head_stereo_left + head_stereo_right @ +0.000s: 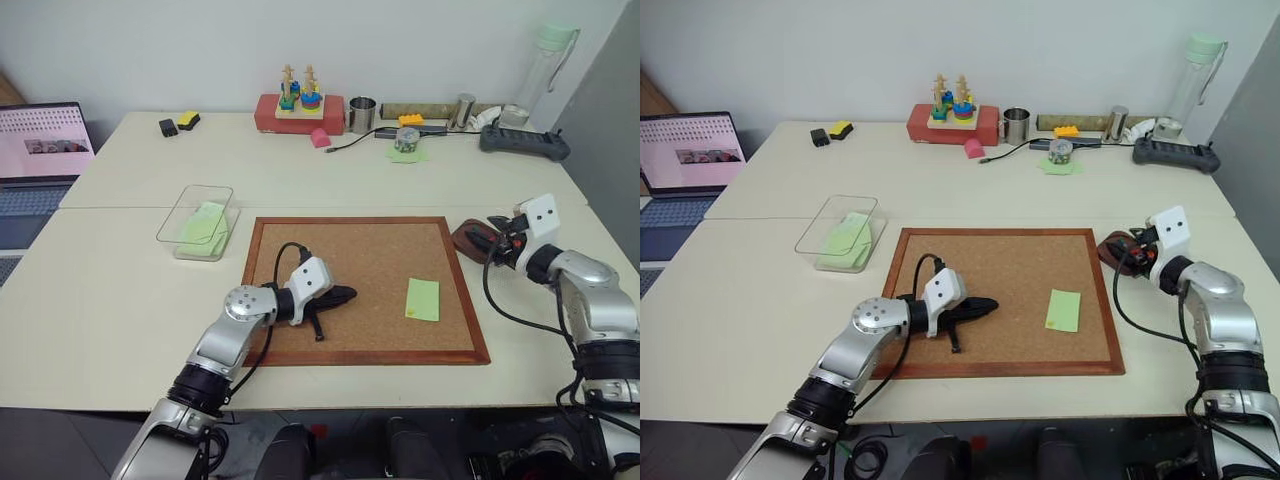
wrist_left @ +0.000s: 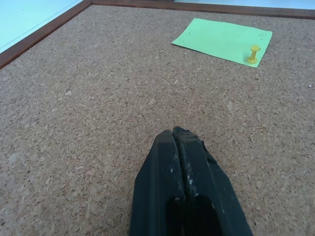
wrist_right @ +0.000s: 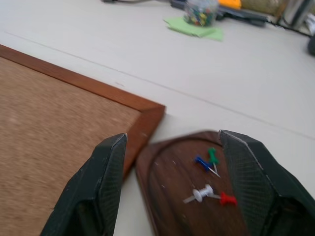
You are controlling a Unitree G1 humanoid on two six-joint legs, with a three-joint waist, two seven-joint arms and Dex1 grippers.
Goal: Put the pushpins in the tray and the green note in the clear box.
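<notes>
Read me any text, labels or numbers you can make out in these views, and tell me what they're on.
No text can be read.
Laptop screen: pink page with an image strip, too small to read.
Green note on the corkboard: blank.
Notes in the clear box: no writing visible.

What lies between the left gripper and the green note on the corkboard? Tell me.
Only bare cork. In the left wrist view, the shut left gripper faces the green note across open corkboard; a yellow pushpin stands in the note itself.
</notes>
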